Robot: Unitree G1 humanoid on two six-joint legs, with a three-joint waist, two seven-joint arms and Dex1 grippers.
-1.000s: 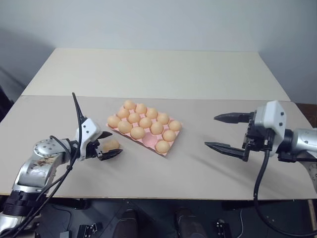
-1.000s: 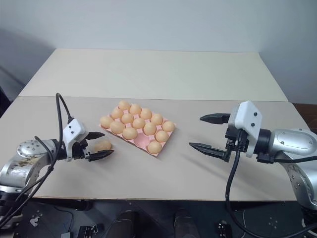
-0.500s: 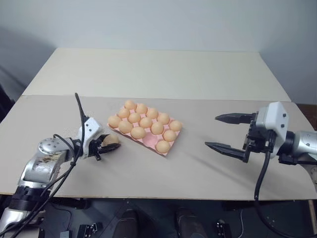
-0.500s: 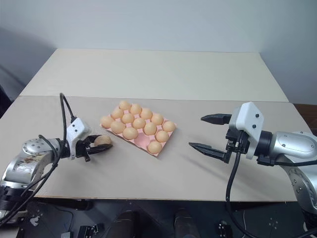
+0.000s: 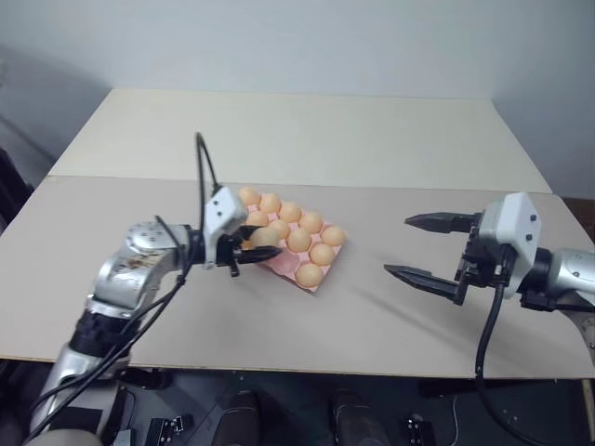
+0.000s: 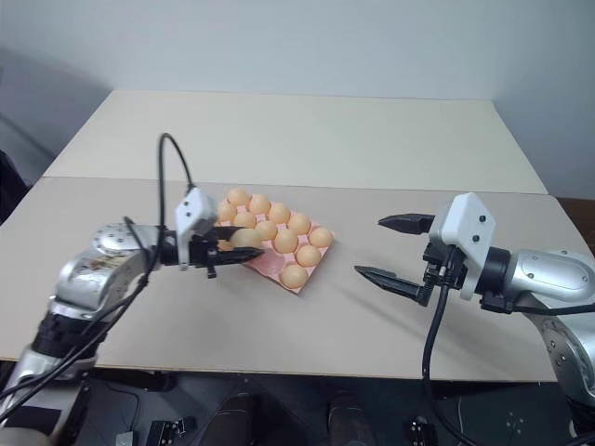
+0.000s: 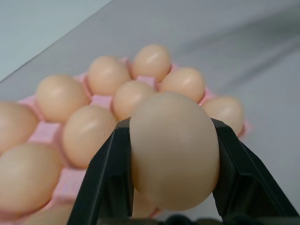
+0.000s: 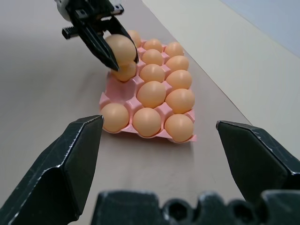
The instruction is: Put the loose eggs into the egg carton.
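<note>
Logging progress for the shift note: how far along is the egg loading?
Done: the egg carton is nearly full. In hand: the left gripper holds one egg above the carton's near edge. Left: seat it in the free cup. The right gripper waits open, apart.

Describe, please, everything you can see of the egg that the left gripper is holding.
The egg is a smooth, matte, light orange-tan oval, whole and uncracked. The left gripper is shut on it, a black finger pressing each side. It hangs in the air above the near-left part of the pink egg carton, touching nothing else.
</note>
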